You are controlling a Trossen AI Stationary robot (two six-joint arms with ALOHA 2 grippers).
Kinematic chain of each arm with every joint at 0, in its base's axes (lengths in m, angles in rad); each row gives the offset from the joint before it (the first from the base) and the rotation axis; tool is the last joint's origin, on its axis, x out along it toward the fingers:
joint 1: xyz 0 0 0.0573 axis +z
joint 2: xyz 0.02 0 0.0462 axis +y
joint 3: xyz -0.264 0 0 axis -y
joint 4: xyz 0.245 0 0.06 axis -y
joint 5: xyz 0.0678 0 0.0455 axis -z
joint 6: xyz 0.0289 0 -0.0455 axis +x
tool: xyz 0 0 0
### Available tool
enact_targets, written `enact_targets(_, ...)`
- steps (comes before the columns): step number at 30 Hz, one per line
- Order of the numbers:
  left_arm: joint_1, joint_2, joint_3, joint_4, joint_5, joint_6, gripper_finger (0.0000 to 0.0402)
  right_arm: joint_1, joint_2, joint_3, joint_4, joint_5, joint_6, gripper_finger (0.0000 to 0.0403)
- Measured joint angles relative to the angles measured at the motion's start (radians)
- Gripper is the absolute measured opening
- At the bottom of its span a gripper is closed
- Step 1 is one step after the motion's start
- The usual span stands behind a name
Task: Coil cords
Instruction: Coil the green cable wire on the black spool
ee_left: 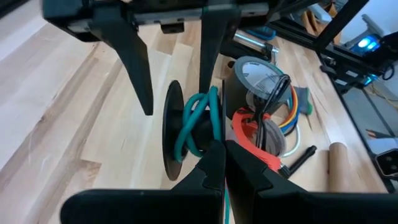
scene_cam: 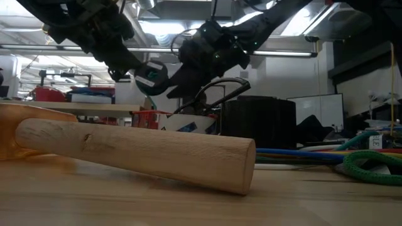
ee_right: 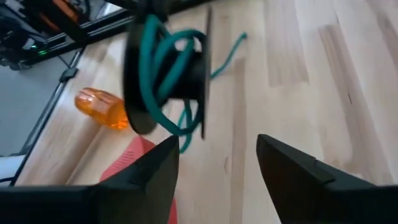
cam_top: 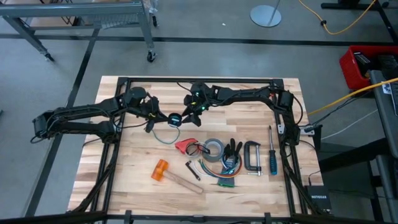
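Spool [ee_left: 186, 134] of teal cord [ee_left: 198, 121] hung pinched in the pressed-together left claw [ee_left: 221, 149] near the worktop's far edge; spread right claw [ee_right: 214, 146] faced it, just beside

Only one piece of writing could be read. In the high view, a small black box [cam_top: 316, 198] at the bench's near right corner carried pale capital letters that appeared to spell NETGEAR, though they were small and hard to be sure of. The round face of the roll of tape [ee_left: 261, 71] in the left wrist view showed faint markings, too blurred to make out.
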Motion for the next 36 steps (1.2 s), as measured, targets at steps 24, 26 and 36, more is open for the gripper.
enact_targets(24, -0.049, 0.000, 0.000, -0.041, 0.044, -0.002, 0.0000, -0.013, 0.000, 0.036, -0.029, -0.041, -0.071, 0.0221)
enact_targets(26, -0.055, 0.000, 0.000, -0.020, 0.044, -0.002, 0.0000, -0.007, 0.000, 0.036, -0.026, -0.055, -0.071, 0.0221)
enact_targets(36, -0.059, 0.000, 0.000, -0.006, 0.039, -0.002, 0.0000, 0.013, 0.000, 0.036, -0.009, -0.122, -0.064, 0.0221)
